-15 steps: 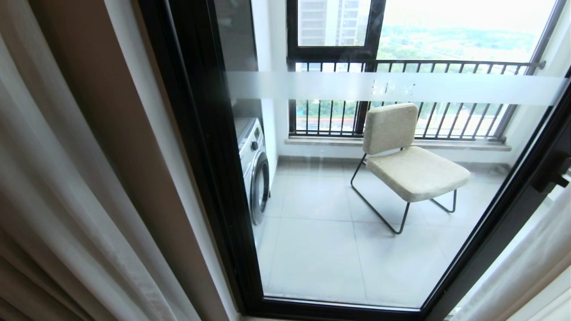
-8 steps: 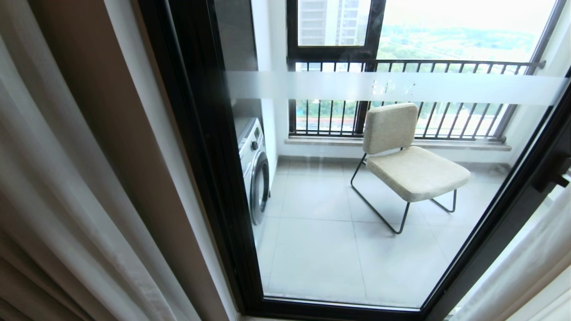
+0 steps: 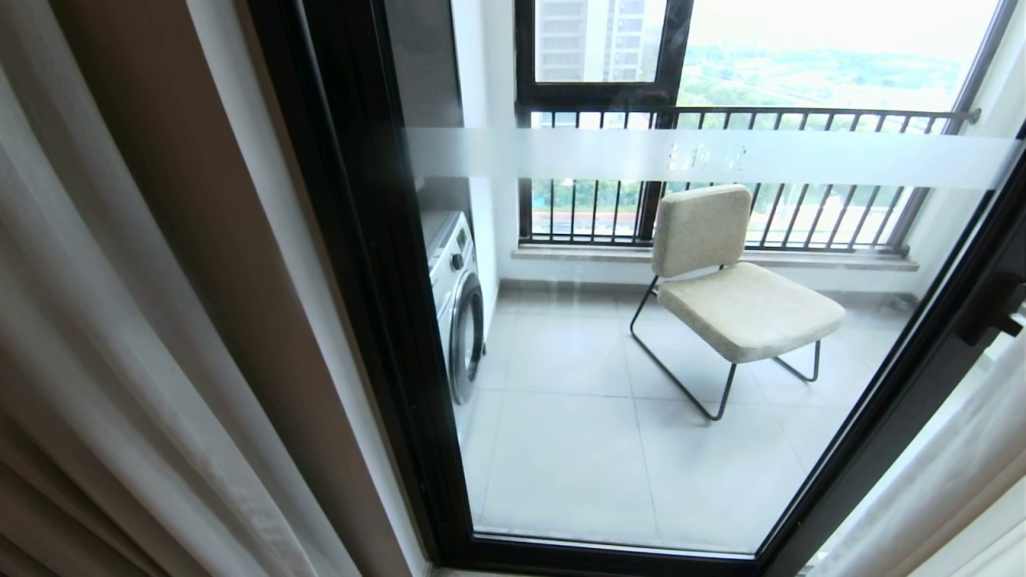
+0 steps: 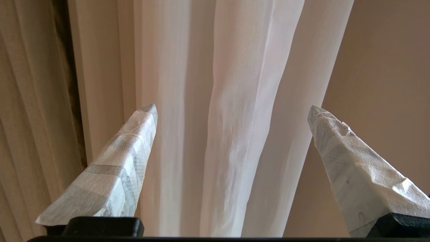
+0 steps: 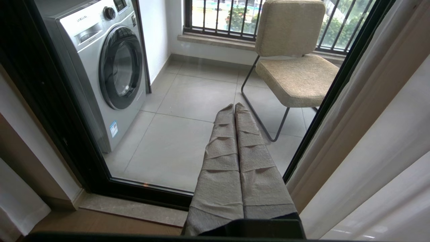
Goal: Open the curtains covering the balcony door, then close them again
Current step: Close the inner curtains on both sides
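Facing white sheers [image 4: 235, 117] with my left gripper [image 4: 231, 111], jaws spread wide, gripping nothing (fabric between them). Right gripper [image 5: 234, 107] pressed closed, empty, before the balcony door [image 3: 385, 320]; curtains [image 3: 120, 361] drawn aside.

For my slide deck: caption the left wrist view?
Left gripper, fingers spread wide, faces the white sheer curtains.
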Motion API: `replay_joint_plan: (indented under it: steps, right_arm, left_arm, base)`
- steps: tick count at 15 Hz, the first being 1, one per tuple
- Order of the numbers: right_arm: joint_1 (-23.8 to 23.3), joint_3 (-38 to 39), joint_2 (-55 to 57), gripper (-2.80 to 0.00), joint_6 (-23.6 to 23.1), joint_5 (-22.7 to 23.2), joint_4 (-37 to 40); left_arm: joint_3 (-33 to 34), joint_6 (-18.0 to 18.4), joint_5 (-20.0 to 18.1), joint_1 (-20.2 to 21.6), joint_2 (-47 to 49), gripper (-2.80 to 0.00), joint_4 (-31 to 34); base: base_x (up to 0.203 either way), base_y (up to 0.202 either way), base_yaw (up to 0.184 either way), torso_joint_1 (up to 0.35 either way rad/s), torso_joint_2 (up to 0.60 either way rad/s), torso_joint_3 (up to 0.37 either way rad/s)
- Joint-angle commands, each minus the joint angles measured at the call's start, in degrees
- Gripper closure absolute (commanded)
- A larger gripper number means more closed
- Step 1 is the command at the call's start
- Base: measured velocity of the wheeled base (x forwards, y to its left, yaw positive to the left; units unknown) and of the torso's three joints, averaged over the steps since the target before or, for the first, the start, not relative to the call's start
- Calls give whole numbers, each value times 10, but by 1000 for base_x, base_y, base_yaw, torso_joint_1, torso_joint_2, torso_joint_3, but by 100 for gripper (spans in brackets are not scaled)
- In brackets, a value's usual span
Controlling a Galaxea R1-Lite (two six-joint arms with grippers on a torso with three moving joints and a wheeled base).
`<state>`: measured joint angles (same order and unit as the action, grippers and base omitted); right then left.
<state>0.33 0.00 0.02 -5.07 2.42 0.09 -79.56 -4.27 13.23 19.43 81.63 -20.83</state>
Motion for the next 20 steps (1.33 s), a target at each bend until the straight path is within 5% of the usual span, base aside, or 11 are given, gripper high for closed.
replay_joint_plan:
  steps: [1,9,17,20]
  right_arm:
    - [0,0,0,0,0,0,0]
    - [0,0,0,0,0,0,0]
    - [0,0,0,0,0,0,0]
    - [0,0,0,0,0,0,0]
  left_arm:
    - [-21,-2,-1,2,40,-280,-3]
    - [-130,-33,-73,3,134,-280,-3]
    - [-212,-34,-76,35,194,-280,-3]
    - [-214,-35,-106,34,197,-280,-3]
  base:
    - [0,0,0,0,0,0]
    - [0,0,0,0,0,0]
    - [0,0,0,0,0,0]
    - [0,0,0,0,0,0]
